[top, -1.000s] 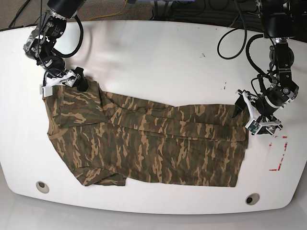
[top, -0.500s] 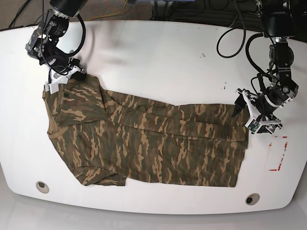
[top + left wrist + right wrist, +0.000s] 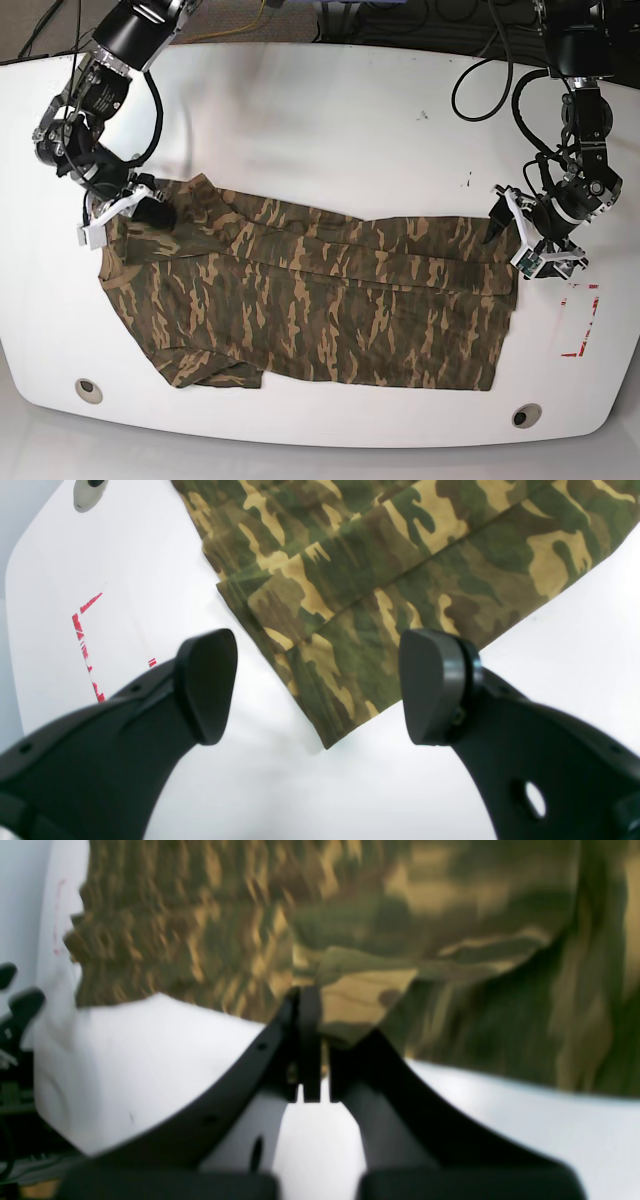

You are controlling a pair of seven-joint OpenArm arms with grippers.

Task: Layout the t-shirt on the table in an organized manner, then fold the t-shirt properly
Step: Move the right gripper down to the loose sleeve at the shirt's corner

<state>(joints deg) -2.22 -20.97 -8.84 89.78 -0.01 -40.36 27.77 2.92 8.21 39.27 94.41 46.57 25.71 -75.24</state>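
Two arms are over the white table [image 3: 330, 110] right now; the camo t-shirt [image 3: 320, 300] lies spread across the middle of it, collar end toward the base view's left, hem toward the right, with a few long creases running along its length; the lower-left sleeve looks folded under itself.

Right gripper [image 3: 315, 1040] has its jaws pressed together, pinching a fold of the shirt's fabric; wrist view is blurry, but you can see a tan-and-green flap caught right between the tips; in the base view that gripper [image 3: 140, 208] sits at the shirt's upper-left corner, by the sleeve.

Left gripper [image 3: 320, 685] has its pads [image 3: 207, 682] spread wide with nothing between them; it hangs over the pointed corner of the hem [image 3: 325, 730], which lies flat on the table between the two pads; not touching the cloth as far as I can tell.

Red-marked rectangle [image 3: 583, 320] sits just beyond the hem; one grommet hole [image 3: 526, 415] near the front edge, another [image 3: 88, 389] at the front left.
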